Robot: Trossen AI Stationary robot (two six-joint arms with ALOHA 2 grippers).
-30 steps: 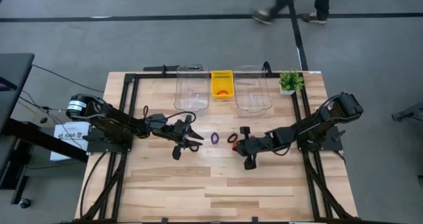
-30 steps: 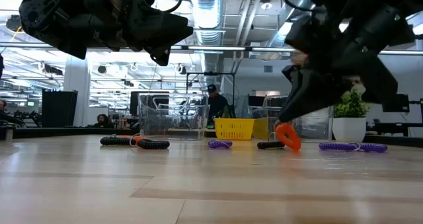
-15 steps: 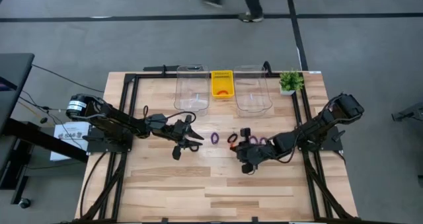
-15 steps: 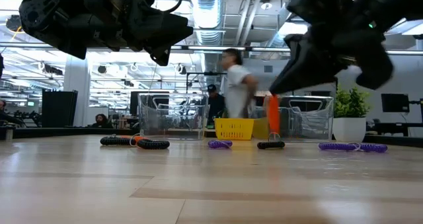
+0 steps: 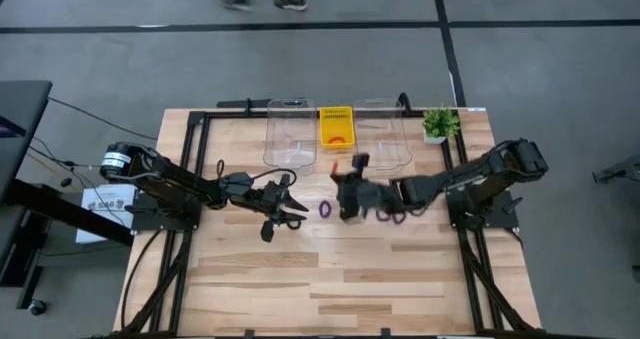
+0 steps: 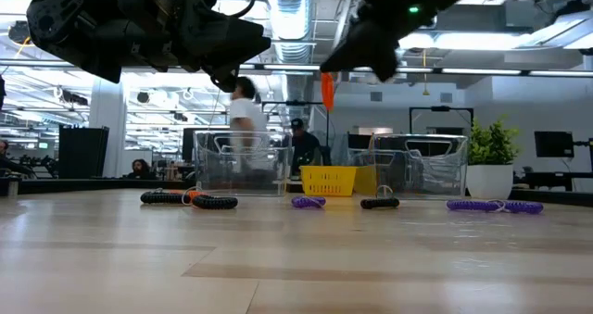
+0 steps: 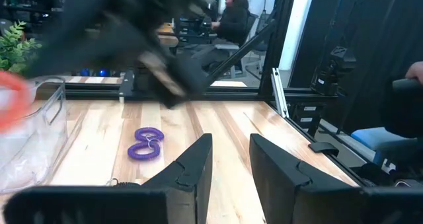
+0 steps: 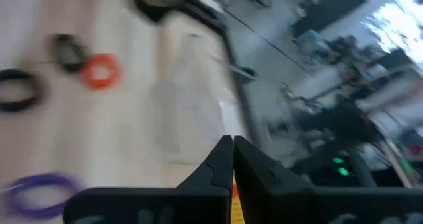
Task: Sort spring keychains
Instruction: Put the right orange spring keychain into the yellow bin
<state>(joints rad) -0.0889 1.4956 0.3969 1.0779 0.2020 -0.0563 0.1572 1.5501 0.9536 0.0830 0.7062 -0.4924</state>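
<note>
My right gripper (image 6: 363, 47) is raised high over the table's middle, shut on an orange-red spring keychain (image 6: 327, 90). In the high view it (image 5: 350, 191) hovers between a purple keychain (image 5: 326, 208) and a purple pair (image 5: 386, 214). My left gripper (image 5: 290, 207) hovers open over the table's left half and touches nothing. On the wood lie an orange and black cluster (image 6: 190, 200), a purple ring (image 6: 309, 202), a black ring (image 6: 380, 203) and a purple pair (image 6: 494, 205). My right gripper pinches the orange-red keychain by its upper end (image 6: 327, 77) between its two shut fingers; a sliver of orange (image 8: 233, 196) shows between them in the right wrist view. The keychain hangs straight down below the fingers, lifted clear of the table.
A yellow basket (image 5: 336, 126) stands at the far edge between two clear bins (image 5: 291, 134) (image 5: 381, 134), with something orange in it. A small potted plant (image 5: 438, 124) sits at the far right corner. A person walks past behind the table (image 6: 244, 110). The near half is bare wood.
My right gripper has risen from table height with the orange-red keychain and swung toward the table's left and far edge, nearing the bins. The keychain went from touching the wood to hanging clear, high above it. A person has crossed the room behind the table.
</note>
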